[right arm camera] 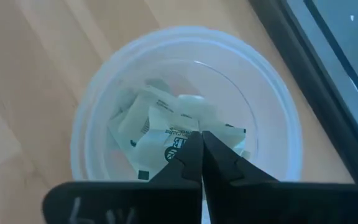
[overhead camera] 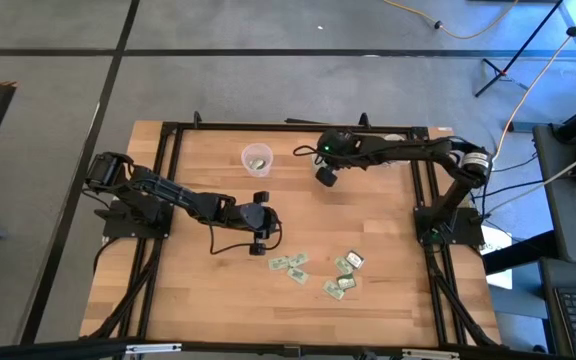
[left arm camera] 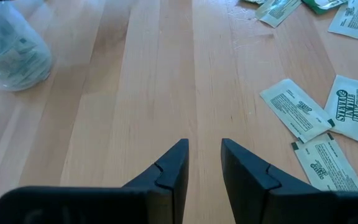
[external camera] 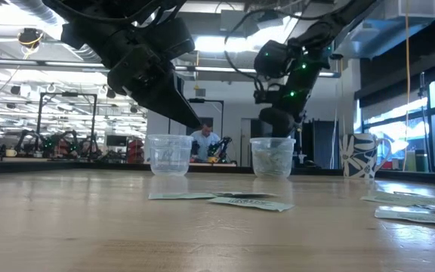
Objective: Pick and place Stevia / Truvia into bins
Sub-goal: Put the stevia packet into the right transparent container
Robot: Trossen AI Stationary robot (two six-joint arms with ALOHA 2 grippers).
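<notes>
Two clear cups stand at the far middle of the table, each with sachets inside: one stands free, the other sits right under my right gripper, which is shut on a white sachet over the cup's mouth. Several pale green and white Stevia sachets lie flat on the wood toward the near edge. My left gripper hovers open over bare wood just left of these sachets, nothing between its fingers. My right gripper pinches the white sachet at its upper edge between the tips of its two fingers. The fingers slant steeply down from above. The sachet hangs below them inside the ring of the cup's rim, above the sachets lying in the cup.
A white patterned mug stands at the far right of the table. Black frame rails run along the table's left, right and far sides. Bare wood lies between the two cups and the loose sachets.
</notes>
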